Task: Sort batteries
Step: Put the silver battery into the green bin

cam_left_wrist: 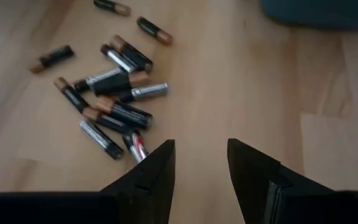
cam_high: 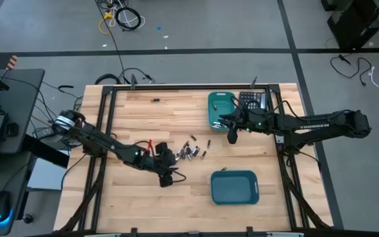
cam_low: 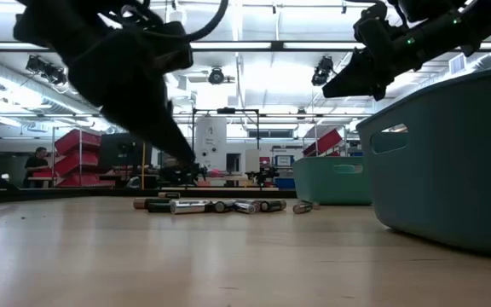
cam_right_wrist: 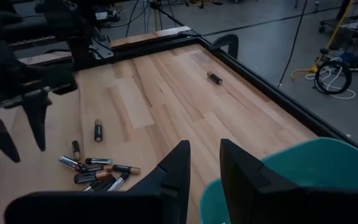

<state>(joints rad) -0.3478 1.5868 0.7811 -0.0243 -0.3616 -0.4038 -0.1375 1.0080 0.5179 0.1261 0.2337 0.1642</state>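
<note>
Near bin [cam_low: 459, 162] is unfilled. Left gripper [cam_left_wrist: 201, 163], fingers apart and empty, hovers beside batteries [cam_left_wrist: 114, 102]; right gripper [cam_right_wrist: 204, 163], also parted, over far bin [cam_right_wrist: 303, 168]. Next: pick one.

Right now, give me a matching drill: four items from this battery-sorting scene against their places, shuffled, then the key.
Items
1. left pincer
2. right pincer
3. pile of batteries
4. lone battery

Places
A. by itself near the far table edge
B. mid-table, between the two arms
C. over the rim of the far teal bin
D. open, just beside the pile, nothing held

Pairs: 1-D, 2-C, 3-B, 4-A
</note>
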